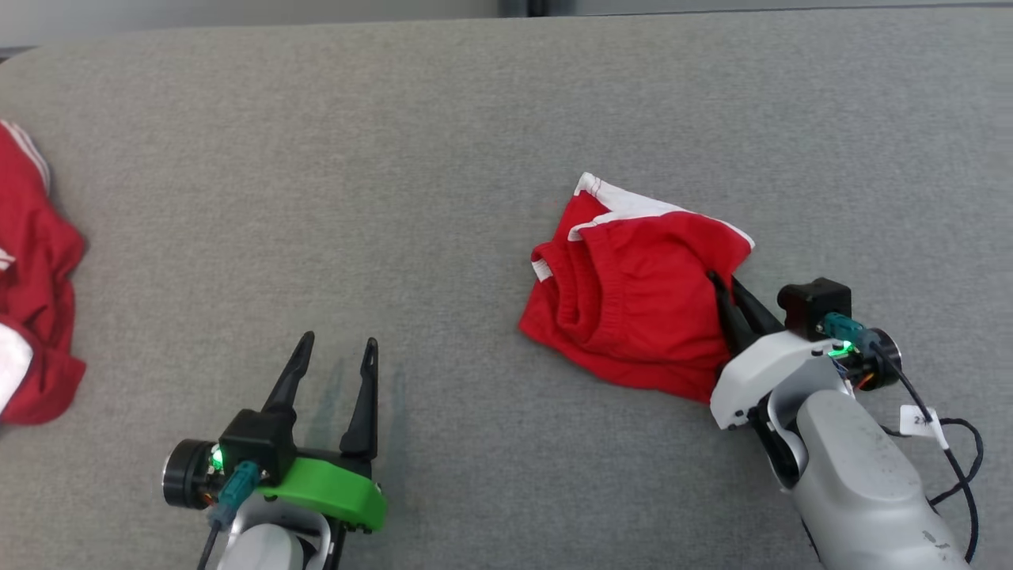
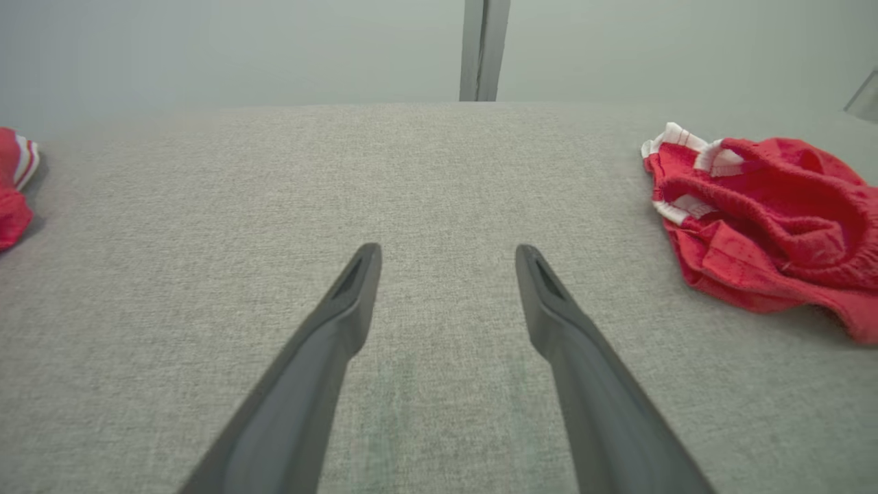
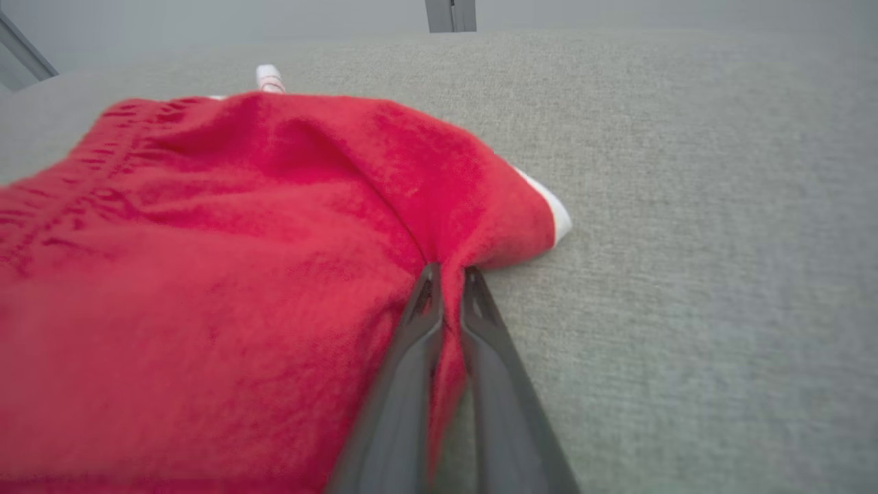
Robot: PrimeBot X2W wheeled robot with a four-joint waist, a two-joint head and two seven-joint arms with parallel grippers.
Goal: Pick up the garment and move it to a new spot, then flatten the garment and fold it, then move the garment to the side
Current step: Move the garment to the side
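Head view, count: two red garments, two grippers, one grey cloth surface [image 1: 443, 158]
Head view, garment [image 1: 625, 293]: red with white trim; crumpled in a heap right of centre on the grey cloth surface; white-edged corner turned toward the far side
Head view, second red garment [image 1: 32, 301]: bunched at the left edge, partly cut off by the frame; well apart from the garment
Head view, left gripper [image 1: 339, 342]: lower left, over bare surface; its two dark fingers stand wide apart with nothing between them
Head view, right gripper [image 1: 722, 279]: lower right; fingers drawn together, tips at the garment's right edge
Head view, white tag [image 1: 922, 419]: one, hanging on the black cable beside the right arm

Left wrist view, left gripper [image 2: 446, 250]: two fingers spread, bare grey cloth between them
Left wrist view, garments: two; the garment [image 2: 761, 219] at the right, rumpled, white ribbed trim on its far-left side; the second red garment [image 2: 10, 199] a sliver at the left edge
Left wrist view, post [image 2: 483, 48]: one, upright beyond the far edge of the surface

Right wrist view, right gripper [image 3: 449, 271]: fingers nearly touching, clamped on a fold of red cloth that runs down between them
Right wrist view, garment [image 3: 240, 240]: one; spreads left from the fingers; a white corner pokes out just right of the pinch
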